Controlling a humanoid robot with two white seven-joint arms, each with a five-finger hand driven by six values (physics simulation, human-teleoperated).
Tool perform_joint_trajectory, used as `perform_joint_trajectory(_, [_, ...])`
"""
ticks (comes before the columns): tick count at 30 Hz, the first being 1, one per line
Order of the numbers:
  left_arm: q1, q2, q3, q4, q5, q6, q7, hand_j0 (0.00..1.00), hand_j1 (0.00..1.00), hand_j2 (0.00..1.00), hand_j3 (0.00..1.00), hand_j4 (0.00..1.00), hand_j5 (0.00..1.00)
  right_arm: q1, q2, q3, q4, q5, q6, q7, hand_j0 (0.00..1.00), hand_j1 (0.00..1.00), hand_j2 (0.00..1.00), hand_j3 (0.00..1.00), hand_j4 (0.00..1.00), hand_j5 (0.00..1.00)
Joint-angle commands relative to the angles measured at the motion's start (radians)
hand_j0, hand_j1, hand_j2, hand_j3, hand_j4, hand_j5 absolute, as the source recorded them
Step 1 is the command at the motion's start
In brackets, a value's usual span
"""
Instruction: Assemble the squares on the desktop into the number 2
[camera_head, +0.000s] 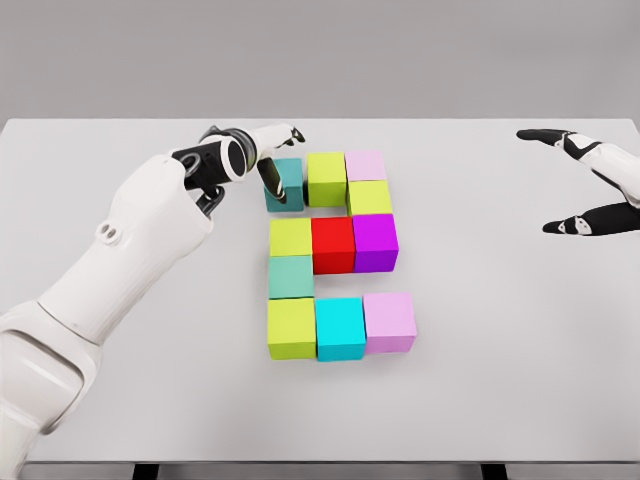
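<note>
Pale grey wall is seen behind a plain white desktop (120, 400), and on it the coloured squares are already gathered into something very close to a 2. Along the far row a teal cube (288, 180), a lime cube (327, 178) and a pale pink cube (366, 165) are lined up, though the teal one is set slightly nearer and left of true, a small gap being left beside its lime neighbour. Down the right side a yellow-green cube (370, 198) is joined to the middle row, where a second yellow-green cube (291, 237), a red cube (333, 244) and a purple cube (375, 242) are packed side by side. On the left, a muted green cube (291, 276) is carried down to the near row of a lime cube at the corner (292, 328), a cyan cube (340, 328) and a lilac cube (389, 322). The left hand (262, 160) is brought in over the far left corner, its fingers parted at the teal cube, one dark fingertip (275, 190) laid against the cube's left face and another finger reached over the top; the pose looks kept so that the block can be nudged flush. The right hand (590, 185) is held well off to the far right, spread wide and empty, clear of the work. Only that last alignment is judged to be left; a careless push could shove the lime neighbour out of line.
</note>
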Motion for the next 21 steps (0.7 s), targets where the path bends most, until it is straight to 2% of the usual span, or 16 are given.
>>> perform_joint_trajectory(1, [0.0, 0.0, 0.001, 0.0, -0.008, -0.003, 0.0, 0.95, 0.95, 0.95, 0.95, 0.95, 0.95, 0.0, 0.0, 0.0, 0.0, -0.008, 0.004, 0.0, 1.0, 1.0, 1.0, 1.0, 1.0, 1.0])
perform_joint_trajectory(8, [0.0, -0.015, 0.024, 0.006, -0.035, -0.003, 0.0, 0.95, 0.95, 0.95, 0.95, 0.95, 0.95, 0.0, 0.0, 0.0, -0.001, -0.008, 0.004, 0.0, 1.0, 1.0, 1.0, 1.0, 1.0, 1.0])
perform_joint_trajectory(21, [0.0, -0.03, 0.026, 0.021, -0.058, -0.003, 0.0, 0.94, 0.94, 0.94, 0.94, 0.94, 0.94, 0.0, 0.0, 0.0, -0.007, -0.008, 0.004, 0.0, 1.0, 1.0, 1.0, 1.0, 1.0, 1.0])
